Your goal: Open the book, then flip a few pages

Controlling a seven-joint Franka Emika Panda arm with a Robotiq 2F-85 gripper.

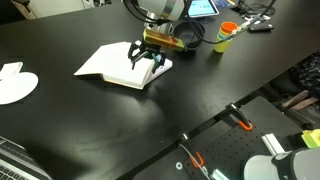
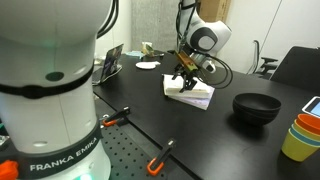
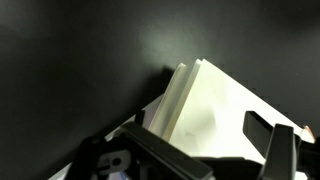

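We see one book lying open on the desk, centre frame; two fingers spread wide above it, hiding part of it.

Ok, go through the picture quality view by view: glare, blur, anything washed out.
In an exterior view the black table carries a broad pale sheen, and the book is nearly blown out to plain white. In an exterior view the robot base looms large and soft in the foreground. In the wrist view the gripper is dark and blurred at the bottom, and the pages are bright with no visible print.
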